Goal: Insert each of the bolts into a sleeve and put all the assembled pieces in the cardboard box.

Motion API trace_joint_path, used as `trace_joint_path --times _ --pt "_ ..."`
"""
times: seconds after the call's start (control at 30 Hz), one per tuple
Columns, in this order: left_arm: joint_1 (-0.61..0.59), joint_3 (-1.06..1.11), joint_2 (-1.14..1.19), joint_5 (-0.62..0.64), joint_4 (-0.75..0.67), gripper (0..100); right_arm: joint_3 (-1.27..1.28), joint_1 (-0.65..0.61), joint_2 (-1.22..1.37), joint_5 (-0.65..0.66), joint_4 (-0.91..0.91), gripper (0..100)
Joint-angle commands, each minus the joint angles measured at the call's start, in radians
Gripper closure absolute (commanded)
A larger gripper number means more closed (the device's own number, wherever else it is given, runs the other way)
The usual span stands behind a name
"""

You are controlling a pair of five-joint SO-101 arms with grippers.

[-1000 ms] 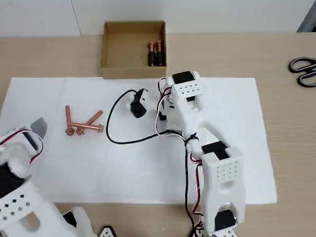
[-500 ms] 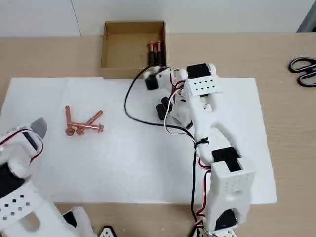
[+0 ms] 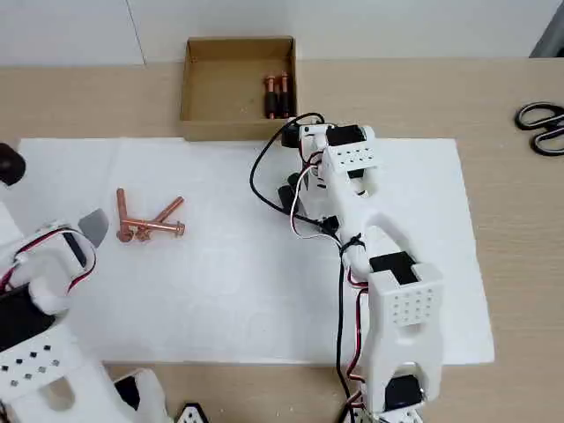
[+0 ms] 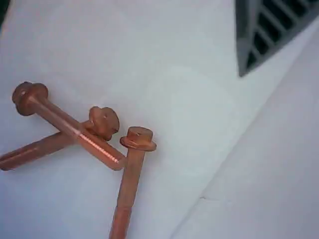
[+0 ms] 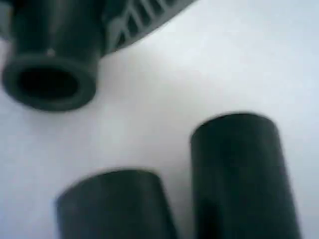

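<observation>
Three copper bolts [image 3: 145, 222] lie crossed on the left of the white sheet [image 3: 220, 282]; they also appear as bolts [image 4: 79, 134] close up in the left wrist view. My left gripper [image 3: 88, 229] hovers just left of them, open and holding nothing, its grey finger [image 4: 269, 30] off to one side. My right gripper [image 3: 296, 187] hangs low over the sheet below the cardboard box [image 3: 207, 84]. It holds one black sleeve, which shows its open end, and two more [image 5: 239, 169] lie side by side beneath it. Two assembled pieces [image 3: 277, 95] rest in the box.
Black scissors [image 3: 542, 128] lie on the wooden table at the far right. A black cable [image 3: 264, 189] loops off the right arm over the sheet. The sheet between the bolts and the right arm is bare.
The right arm's wrist swung from the sheet's middle toward the box, then drew back slightly. The left arm shifted a little right, toward the bolts, and a dark part of it appeared at the left edge.
</observation>
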Motion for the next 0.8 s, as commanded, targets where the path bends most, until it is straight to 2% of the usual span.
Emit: trace_joint_path --times 0.0,0.1,0.43,0.6,0.77 --pt "0.005 -0.03 -0.012 -0.006 0.003 70 -0.005 -0.001 0.001 -0.012 -0.013 89.5" --pt "0.006 -0.03 -0.012 -0.006 0.003 70 -0.005 0.001 0.002 -0.008 -0.012 85.5" --pt "0.006 -0.03 -0.012 -0.006 0.003 70 -0.015 0.001 0.001 -0.005 -0.007 85.3" --pt "0.006 -0.03 -0.012 -0.006 0.003 70 -0.115 0.001 0.001 -0.005 0.079 85.3" --pt "0.006 -0.03 -0.012 -0.006 0.005 70 -0.166 0.001 0.001 -0.005 0.088 85.4"
